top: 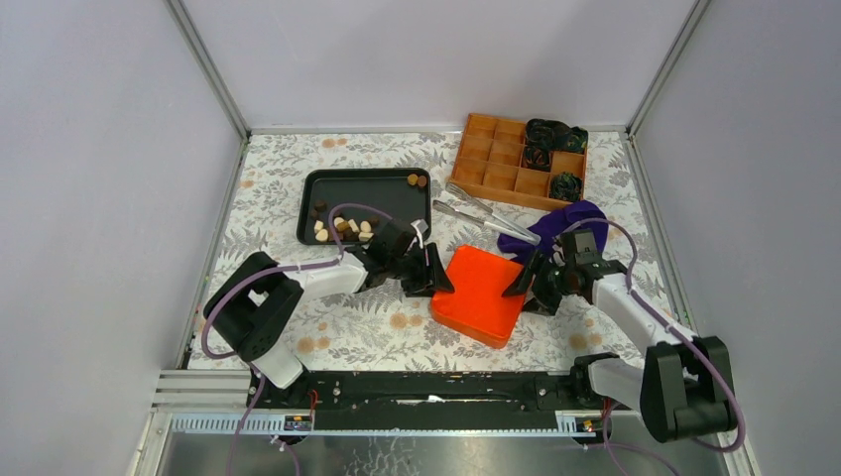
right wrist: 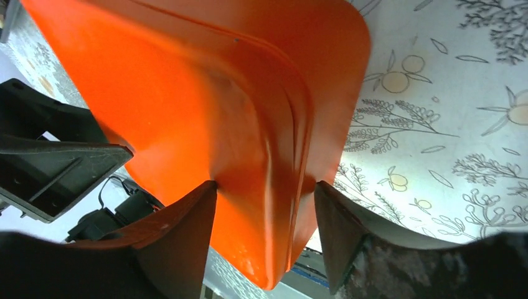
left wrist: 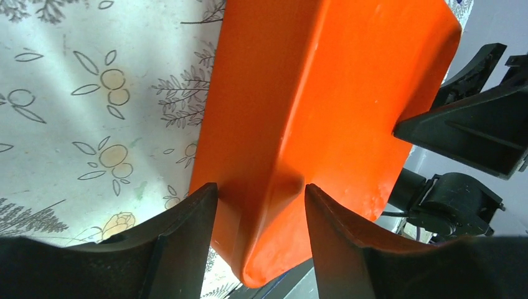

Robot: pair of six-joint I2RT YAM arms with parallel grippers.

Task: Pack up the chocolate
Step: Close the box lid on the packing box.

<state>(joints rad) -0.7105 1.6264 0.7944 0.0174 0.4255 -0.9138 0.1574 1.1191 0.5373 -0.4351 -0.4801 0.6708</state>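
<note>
2 edges of the lid (top: 479,295) were straddled, 1 by your left gripper (top: 434,282), 1 by your right gripper (top: 523,282); the chocolate (top: 342,226) lay in the tray (top: 382,188) beyond the left. Uneven pulls risked a slip.

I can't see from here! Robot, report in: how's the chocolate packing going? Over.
Left fingers and right fingers still open at orange box, opposite sides. Chocolate sits in black tray. Tongs and purple cloth lie beyond box.

The tray (top: 382,193) holding chocolate (top: 342,226) lies behind the lid (top: 481,293), left of the divided box (top: 493,167).
</note>
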